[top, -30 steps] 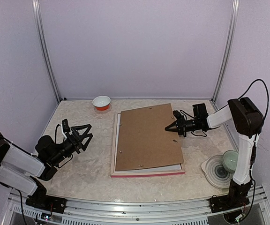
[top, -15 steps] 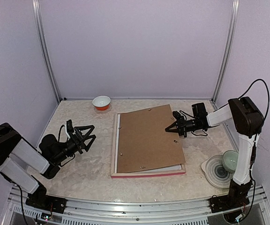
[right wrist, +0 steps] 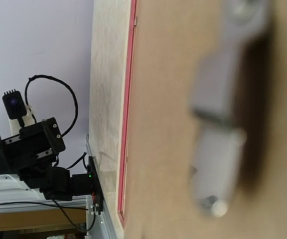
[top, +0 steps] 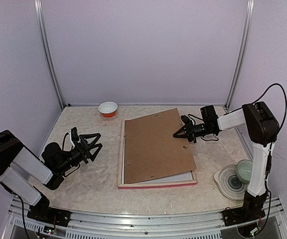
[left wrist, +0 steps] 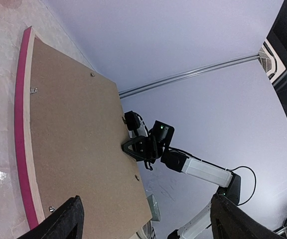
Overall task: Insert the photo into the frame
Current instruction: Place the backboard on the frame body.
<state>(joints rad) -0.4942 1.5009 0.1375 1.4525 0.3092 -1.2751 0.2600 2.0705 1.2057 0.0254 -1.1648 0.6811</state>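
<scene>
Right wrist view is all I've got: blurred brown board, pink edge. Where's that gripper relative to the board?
Observer: From above, the right gripper sits at the right edge of the board. I can't tell whether it grips it.
Operator: Board square on the frame?
Observer: No. It lies skewed on the frame, and a white strip shows beside its near right edge.
Operator: Left arm?
Observer: The left gripper is open, left of the frame and clear of it.

backing board [top: 156,144]: covers frame [top: 156,185] interior | right wrist: grey tab [right wrist: 218,144] blurred | left tool [left wrist: 146,216] fingers [left wrist: 66,224]: cut by bottom edge
</scene>
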